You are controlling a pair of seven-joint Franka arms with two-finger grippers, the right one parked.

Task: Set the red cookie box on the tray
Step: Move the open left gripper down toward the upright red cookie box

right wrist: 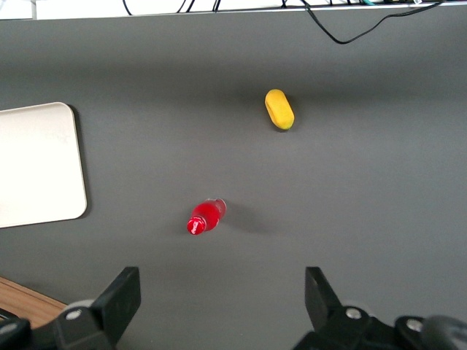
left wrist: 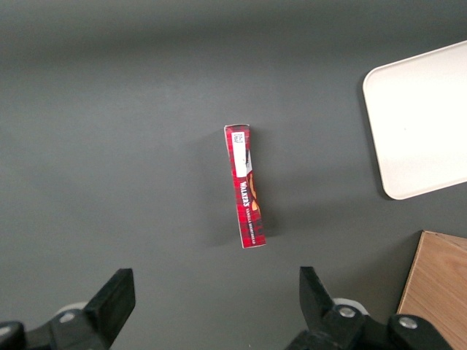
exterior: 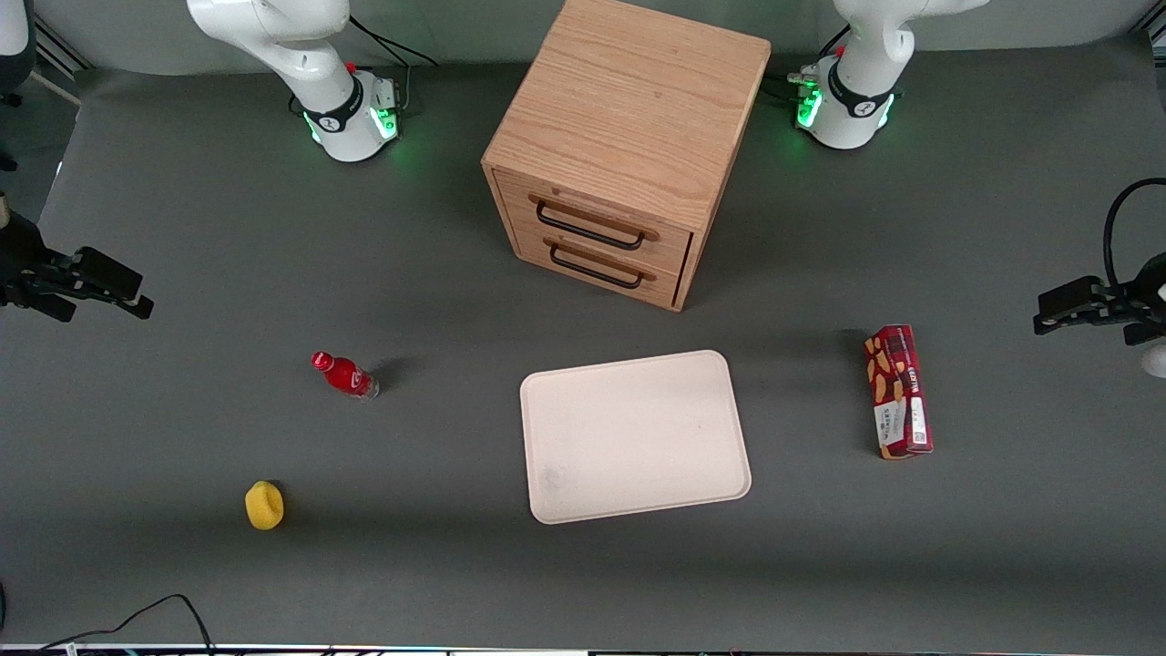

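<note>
The red cookie box (exterior: 897,392) lies on the grey table beside the tray (exterior: 635,435), toward the working arm's end, with its long axis pointing toward the front camera. It touches nothing else. The cream tray is bare. My left gripper (exterior: 1061,305) hangs high above the table, farther toward the working arm's end than the box and well apart from it. In the left wrist view the gripper (left wrist: 217,292) is open and empty, and the box (left wrist: 246,186) lies below it with a tray corner (left wrist: 423,124) showing. The tray also shows in the right wrist view (right wrist: 36,164).
A wooden two-drawer cabinet (exterior: 619,155) stands farther from the front camera than the tray; its corner shows in the left wrist view (left wrist: 438,292). A small red bottle (exterior: 344,374) and a yellow object (exterior: 264,505) lie toward the parked arm's end.
</note>
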